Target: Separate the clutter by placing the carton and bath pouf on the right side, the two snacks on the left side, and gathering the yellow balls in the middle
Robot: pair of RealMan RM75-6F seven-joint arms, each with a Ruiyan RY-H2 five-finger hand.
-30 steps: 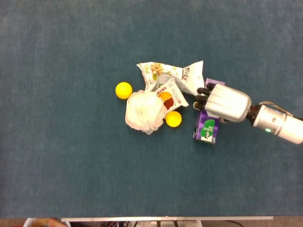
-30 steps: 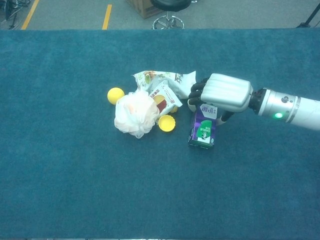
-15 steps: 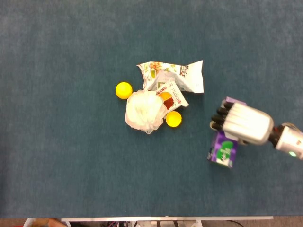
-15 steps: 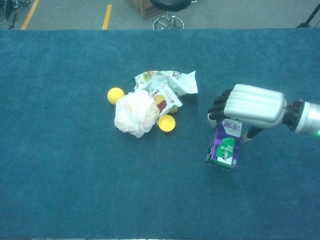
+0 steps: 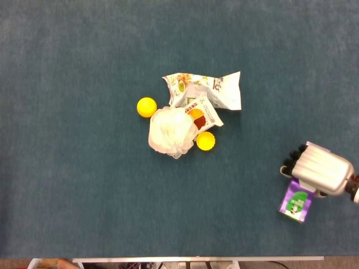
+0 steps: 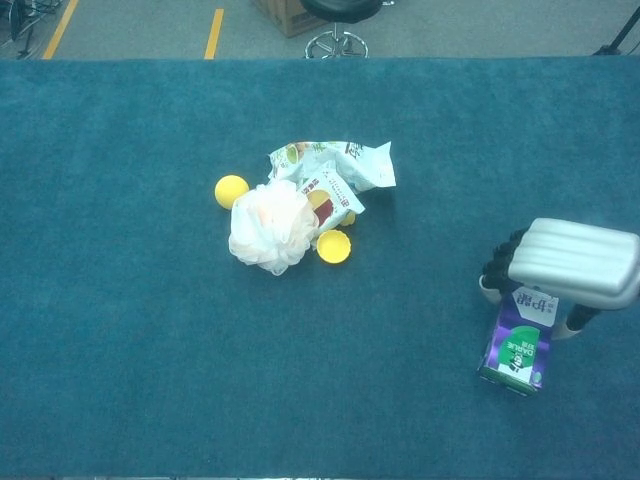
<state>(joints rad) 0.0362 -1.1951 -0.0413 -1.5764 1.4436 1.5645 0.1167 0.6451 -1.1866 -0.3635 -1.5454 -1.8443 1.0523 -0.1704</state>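
Your right hand [image 6: 572, 265] has carried the purple carton [image 6: 517, 350] away from the pile and over to the near right side. It grips the carton by its top. So the carton is about where it belongs. The bath pouf [image 5: 171, 132], snacks [image 5: 210, 91] and yellow balls [image 5: 147, 106] sit in the middle, untouched.

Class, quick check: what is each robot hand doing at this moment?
Left hand: not in either view.
Right hand: grips the top of the purple and green carton, which it holds flat, low at the blue table at the right side.
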